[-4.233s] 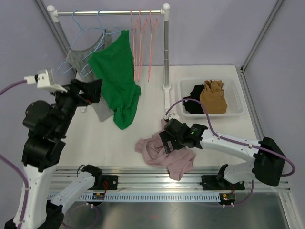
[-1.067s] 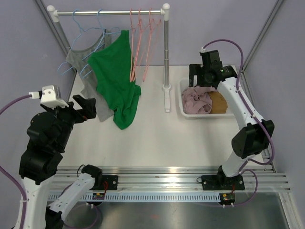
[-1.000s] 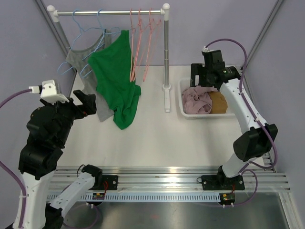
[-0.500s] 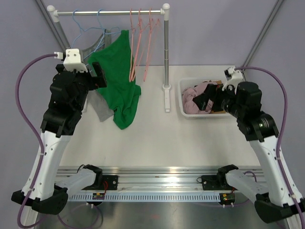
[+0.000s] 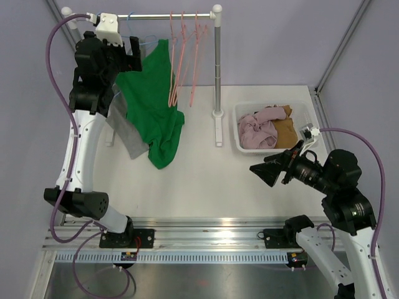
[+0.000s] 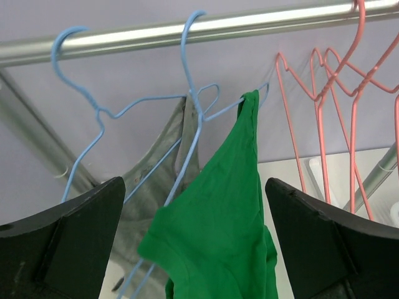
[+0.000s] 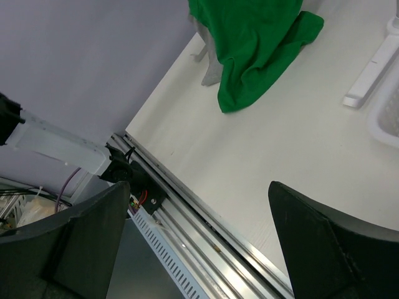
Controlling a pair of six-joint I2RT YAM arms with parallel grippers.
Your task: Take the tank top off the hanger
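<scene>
A green tank top hangs by one strap from a blue wire hanger on the silver rail. Behind it a grey tank top hangs on another blue hanger. My left gripper is raised to rail height just left of the green top, open and touching nothing. In the left wrist view the green top fills the gap between the fingers of the left gripper, some way beyond them. My right gripper hovers open and empty over the table, in front of the bin.
Several pink hangers hang bare right of the green top. The rack's right post stands on a white foot. A white bin at the right holds a pink garment and a tan one.
My left arm has moved level to the rail beside the green top. My right arm has drawn back from the bin toward the near right; the pink garment lies in the bin.
</scene>
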